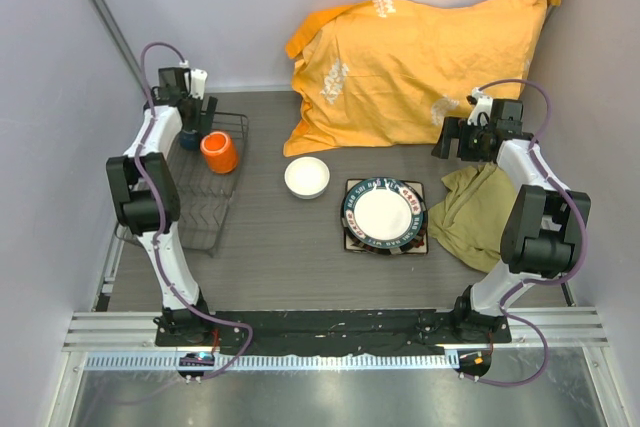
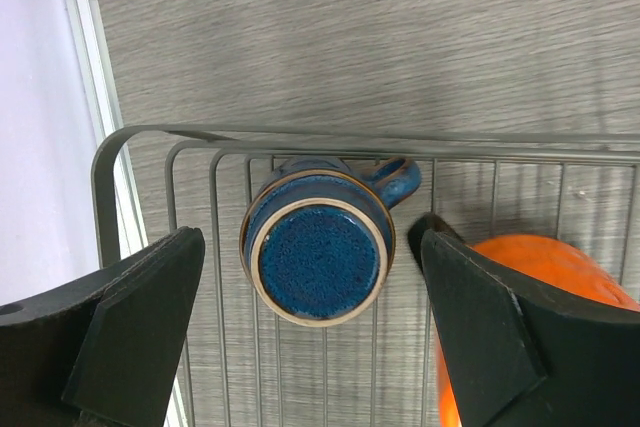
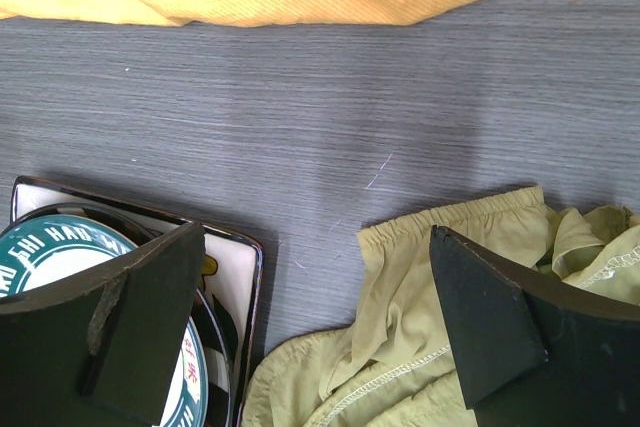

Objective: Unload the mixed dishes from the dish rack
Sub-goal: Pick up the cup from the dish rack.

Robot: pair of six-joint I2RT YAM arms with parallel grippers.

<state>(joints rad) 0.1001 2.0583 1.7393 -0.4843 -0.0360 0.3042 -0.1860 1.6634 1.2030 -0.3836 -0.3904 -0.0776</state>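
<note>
The dark wire dish rack [image 1: 212, 209] lies at the table's left. An orange mug [image 1: 219, 152] rests in its far end, and a small dark blue cup [image 2: 317, 259] sits upside down beside the mug [image 2: 545, 267], handle towards the rack's end bar [image 2: 300, 135]. My left gripper [image 1: 197, 117] hovers open above the cup [image 1: 189, 138], one finger on each side and neither touching it. A white bowl [image 1: 307, 177] stands on the table. The round dark-rimmed plate [image 1: 384, 213] lies on the square plate [image 1: 349, 239]. My right gripper [image 1: 443, 139] is open and empty.
A large orange cloth [image 1: 410, 67] is heaped at the back. An olive cloth [image 1: 472, 212] lies right of the plates, under my right gripper [image 3: 318, 237]. In the right wrist view the square plate's corner [image 3: 228, 267] sits close to that cloth [image 3: 430, 347].
</note>
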